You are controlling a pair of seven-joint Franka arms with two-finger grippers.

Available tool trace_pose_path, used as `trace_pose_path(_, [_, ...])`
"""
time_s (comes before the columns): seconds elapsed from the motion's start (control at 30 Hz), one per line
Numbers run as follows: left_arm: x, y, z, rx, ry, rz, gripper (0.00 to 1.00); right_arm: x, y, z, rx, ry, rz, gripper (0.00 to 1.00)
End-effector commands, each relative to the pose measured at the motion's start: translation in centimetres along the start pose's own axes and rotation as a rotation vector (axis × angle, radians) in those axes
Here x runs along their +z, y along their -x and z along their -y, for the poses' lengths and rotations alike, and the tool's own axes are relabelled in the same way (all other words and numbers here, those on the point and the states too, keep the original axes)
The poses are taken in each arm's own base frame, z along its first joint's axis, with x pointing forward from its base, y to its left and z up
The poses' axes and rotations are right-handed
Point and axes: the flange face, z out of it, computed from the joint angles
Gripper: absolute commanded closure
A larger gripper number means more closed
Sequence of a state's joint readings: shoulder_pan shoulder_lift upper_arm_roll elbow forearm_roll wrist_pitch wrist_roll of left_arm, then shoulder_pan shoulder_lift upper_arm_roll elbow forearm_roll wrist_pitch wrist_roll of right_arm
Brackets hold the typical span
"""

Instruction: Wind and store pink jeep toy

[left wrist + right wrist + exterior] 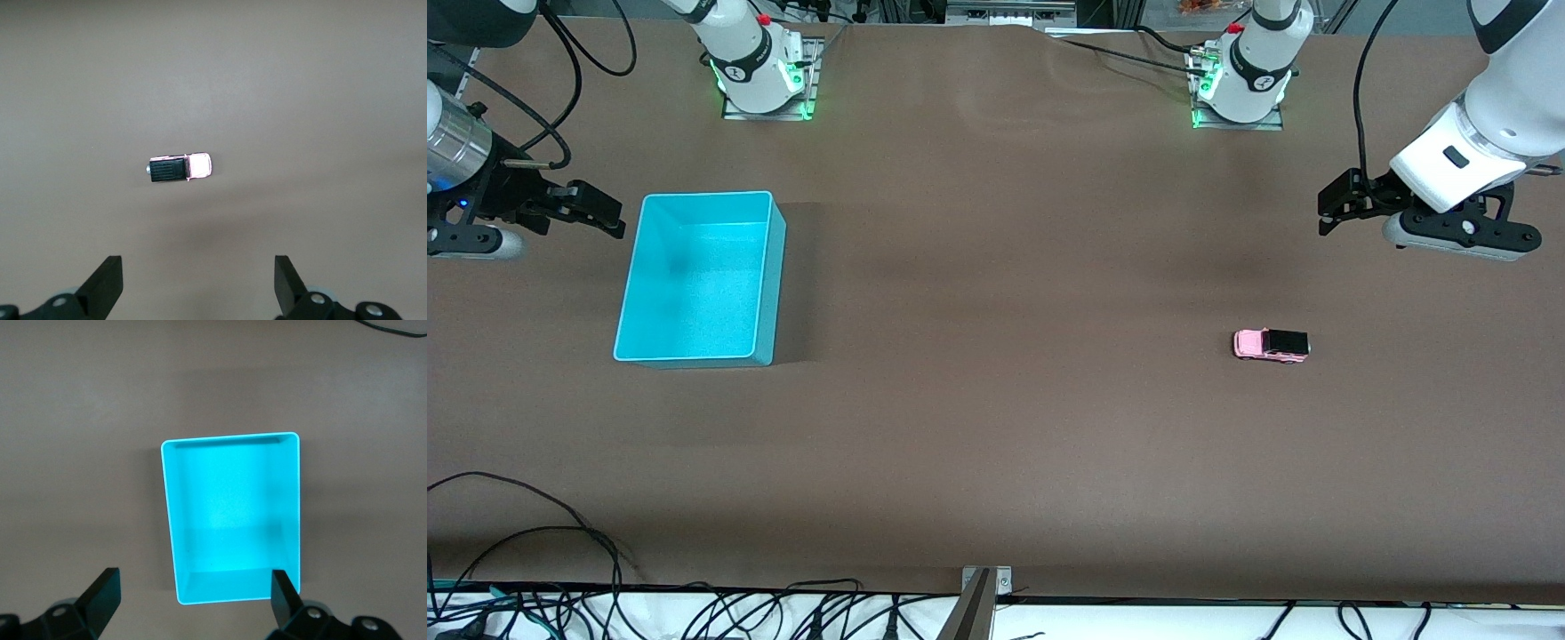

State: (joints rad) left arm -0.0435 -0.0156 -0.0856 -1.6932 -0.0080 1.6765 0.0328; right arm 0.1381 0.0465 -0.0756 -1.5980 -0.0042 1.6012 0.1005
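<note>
The pink jeep toy [1271,345], light pink with a black roof, stands on the brown table toward the left arm's end. It also shows in the left wrist view [180,168]. My left gripper [1327,212] hangs open and empty over bare table beside the jeep, apart from it; its fingers frame bare table in the left wrist view [199,267]. The turquoise bin [769,293] stands empty toward the right arm's end. My right gripper [609,213] is open and empty in the air beside the bin, whose rim [230,438] shows in the right wrist view past the gripper [195,580].
The two arm bases [760,76] [1240,84] stand along the table's back edge. Loose black cables [534,551] lie at the front edge near the right arm's end. A metal bracket [985,587] sits at the middle of the front edge.
</note>
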Motion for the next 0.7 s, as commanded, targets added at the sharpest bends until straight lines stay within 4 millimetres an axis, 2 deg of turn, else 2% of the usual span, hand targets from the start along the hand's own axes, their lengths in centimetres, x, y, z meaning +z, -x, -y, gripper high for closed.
trace_pose_path(0.0, [-0.76,-0.62,0.55,0.023,-0.029,0.000,0.00,-0.61,0.35,-0.03,-0.012,-0.017,0.001,0.00])
trace_pose_path(0.67, [-0.61,-0.82,0.77,0.018,-0.020,0.003,0.00,-0.59,0.36,-0.12,-0.010,-0.017,0.003,0.00])
